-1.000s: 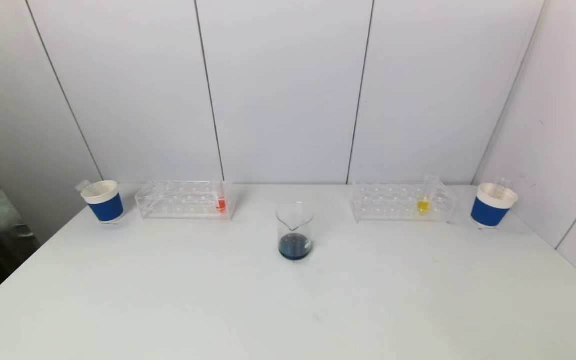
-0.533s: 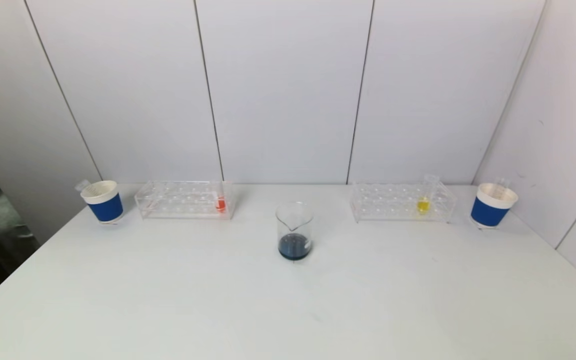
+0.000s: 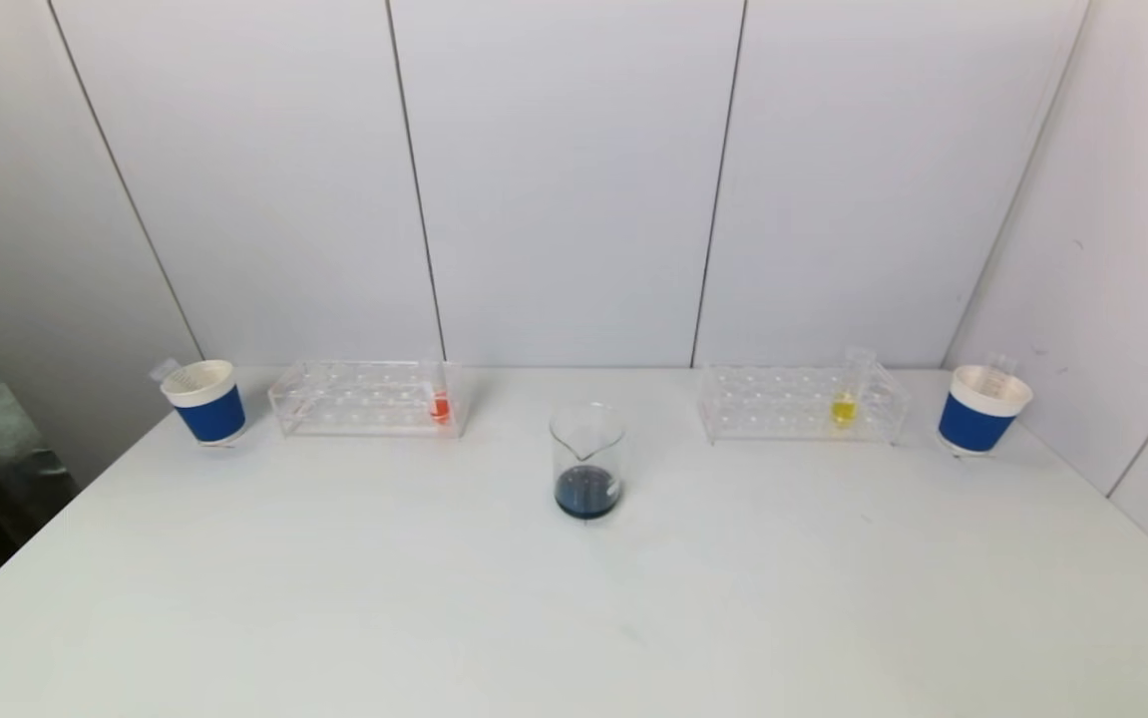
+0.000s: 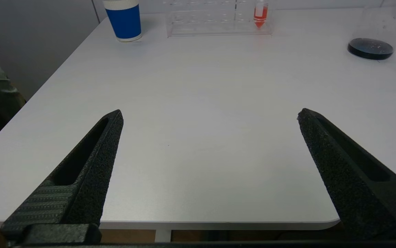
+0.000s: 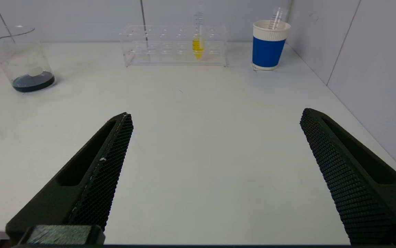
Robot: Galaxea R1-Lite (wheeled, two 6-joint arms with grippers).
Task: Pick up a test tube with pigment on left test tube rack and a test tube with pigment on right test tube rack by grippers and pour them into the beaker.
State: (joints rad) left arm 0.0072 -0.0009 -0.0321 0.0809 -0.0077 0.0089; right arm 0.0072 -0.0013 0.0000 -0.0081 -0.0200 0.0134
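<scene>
A clear left rack (image 3: 364,399) at the back left holds a test tube with orange-red pigment (image 3: 441,404) at its right end; it shows in the left wrist view (image 4: 259,13). A clear right rack (image 3: 798,404) holds a test tube with yellow pigment (image 3: 844,407), seen in the right wrist view (image 5: 198,44). A glass beaker (image 3: 586,461) with dark blue liquid stands between them. My left gripper (image 4: 210,115) and right gripper (image 5: 216,117) are open and empty, well above the table's near edge, out of the head view.
A blue paper cup (image 3: 205,402) with an empty tube stands left of the left rack. Another blue cup (image 3: 978,409) with an empty tube stands right of the right rack. White walls close the back and right. The table (image 3: 574,618) drops off at left.
Nothing on the table has moved. Only the person at the far left edge has shifted slightly.
</scene>
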